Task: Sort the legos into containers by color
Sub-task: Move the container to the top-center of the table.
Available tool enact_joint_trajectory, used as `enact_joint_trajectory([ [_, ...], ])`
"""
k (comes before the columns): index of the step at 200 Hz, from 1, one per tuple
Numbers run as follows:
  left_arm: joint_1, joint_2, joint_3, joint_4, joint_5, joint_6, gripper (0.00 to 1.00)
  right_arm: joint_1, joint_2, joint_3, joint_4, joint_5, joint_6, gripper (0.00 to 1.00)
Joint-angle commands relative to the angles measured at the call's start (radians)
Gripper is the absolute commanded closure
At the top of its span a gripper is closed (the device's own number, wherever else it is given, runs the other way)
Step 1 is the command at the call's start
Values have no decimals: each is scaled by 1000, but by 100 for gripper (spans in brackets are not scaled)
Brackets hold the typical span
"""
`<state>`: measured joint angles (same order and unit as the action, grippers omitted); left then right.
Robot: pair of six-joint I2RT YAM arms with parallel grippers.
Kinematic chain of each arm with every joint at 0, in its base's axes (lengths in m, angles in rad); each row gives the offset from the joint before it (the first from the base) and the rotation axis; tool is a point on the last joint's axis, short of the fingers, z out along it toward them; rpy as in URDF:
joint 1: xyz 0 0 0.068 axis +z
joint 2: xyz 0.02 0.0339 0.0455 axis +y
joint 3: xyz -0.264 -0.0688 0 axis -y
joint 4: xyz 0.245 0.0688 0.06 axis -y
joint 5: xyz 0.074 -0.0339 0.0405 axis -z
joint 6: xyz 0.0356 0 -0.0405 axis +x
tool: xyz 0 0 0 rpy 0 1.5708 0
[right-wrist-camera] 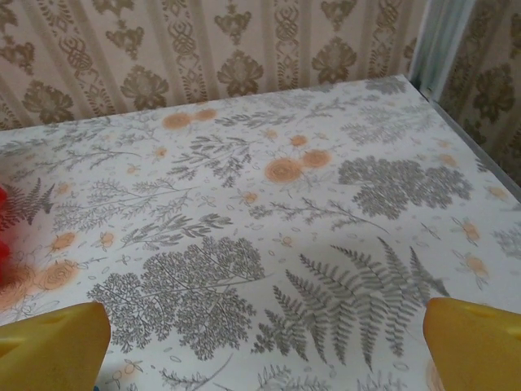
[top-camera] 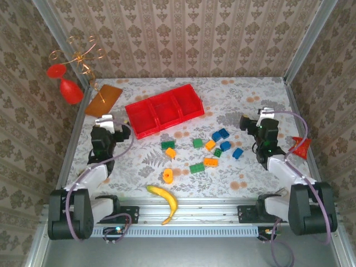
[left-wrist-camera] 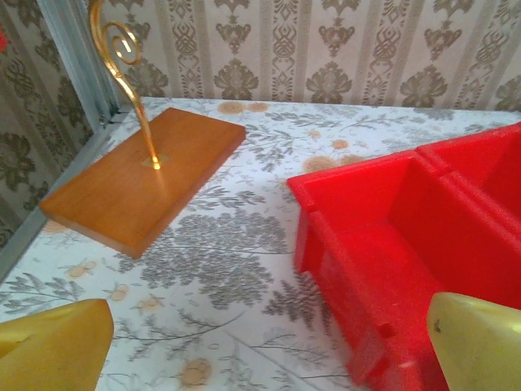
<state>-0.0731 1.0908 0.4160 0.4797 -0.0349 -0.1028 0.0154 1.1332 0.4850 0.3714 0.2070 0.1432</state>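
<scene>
— Between the two arms, the legos (top-camera: 211, 162) are lying loose on the table, orange, green and blue all mixed, just in front of the red tray (top-camera: 167, 127). Why is nothing going in?

— Sorting is not yet beginning, I'd say; all three compartments are sitting empty. The left gripper (top-camera: 114, 124) is hovering beside the tray's left end with its fingers spread wide, pinching nothing. The right gripper (top-camera: 253, 120) is hanging spread too, off to the right of the bricks.

— So each is covering its own side?

— Looks that way: one by the tray, one by the blue bricks. The banana (top-camera: 164, 201) is lying nearer the bases, apart from it all.
</scene>
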Motion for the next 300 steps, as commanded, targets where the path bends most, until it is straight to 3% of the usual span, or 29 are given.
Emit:
enact_joint_trajectory([
  [1,-27,-24,84,-216,-60,-153,0,-2,-64,62,-212,53,81,0],
  [32,-74,44,183,-329,-98,-240,0,4,-106,122,-379,38,108,0],
  [90,-161,270,386,-454,-115,-273,0,28,-116,255,-640,80,180,0],
  [154,-155,427,495,-567,-133,-287,1,44,-110,350,-797,96,211,0],
  [252,-146,597,590,-575,7,-227,51,55,-100,408,-866,75,253,6],
  [300,-178,655,645,-588,30,-195,62,61,-110,408,-870,63,271,6],
])
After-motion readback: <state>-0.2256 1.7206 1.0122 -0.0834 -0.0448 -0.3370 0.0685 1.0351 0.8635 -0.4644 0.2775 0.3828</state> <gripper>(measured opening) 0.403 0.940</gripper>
